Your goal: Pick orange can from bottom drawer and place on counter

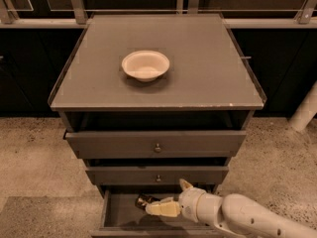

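Observation:
The orange can (144,200) lies on the floor of the open bottom drawer (124,216), near its back and left of centre. My gripper (165,196) has reached into the drawer from the right. It is open, with one pale finger (162,208) pointing left, its tip right beside the can, and the other finger (185,184) sticking up near the middle drawer's front. The can is not held. The counter (208,68) above carries a cream-white bowl (145,65).
The top drawer (157,143) and middle drawer (157,175), each with a small round knob, stand slightly pulled out above the gripper. My white arm (247,218) comes in from the lower right. Speckled floor surrounds the cabinet. A white pole (304,110) stands at the right.

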Controlling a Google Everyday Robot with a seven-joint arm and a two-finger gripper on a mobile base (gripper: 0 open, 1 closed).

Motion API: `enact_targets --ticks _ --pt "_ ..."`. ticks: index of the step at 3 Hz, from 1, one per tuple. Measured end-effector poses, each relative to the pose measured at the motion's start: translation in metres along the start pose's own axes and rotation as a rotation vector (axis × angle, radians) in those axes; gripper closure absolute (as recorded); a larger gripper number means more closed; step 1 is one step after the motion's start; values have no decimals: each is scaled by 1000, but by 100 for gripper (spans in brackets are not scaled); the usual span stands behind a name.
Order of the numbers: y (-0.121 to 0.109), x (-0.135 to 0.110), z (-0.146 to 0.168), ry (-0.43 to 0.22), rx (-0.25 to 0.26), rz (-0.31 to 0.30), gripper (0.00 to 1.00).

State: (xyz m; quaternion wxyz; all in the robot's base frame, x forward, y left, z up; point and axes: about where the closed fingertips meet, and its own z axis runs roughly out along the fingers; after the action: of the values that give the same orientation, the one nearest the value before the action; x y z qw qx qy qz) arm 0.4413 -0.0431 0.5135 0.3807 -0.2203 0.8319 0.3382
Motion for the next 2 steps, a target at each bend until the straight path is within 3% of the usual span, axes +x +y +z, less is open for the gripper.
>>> enact_targets --ticks 1,2 --pt "-18 25 49 -57 39 77 0" --pt "-17 50 64 -59 34 145 0"
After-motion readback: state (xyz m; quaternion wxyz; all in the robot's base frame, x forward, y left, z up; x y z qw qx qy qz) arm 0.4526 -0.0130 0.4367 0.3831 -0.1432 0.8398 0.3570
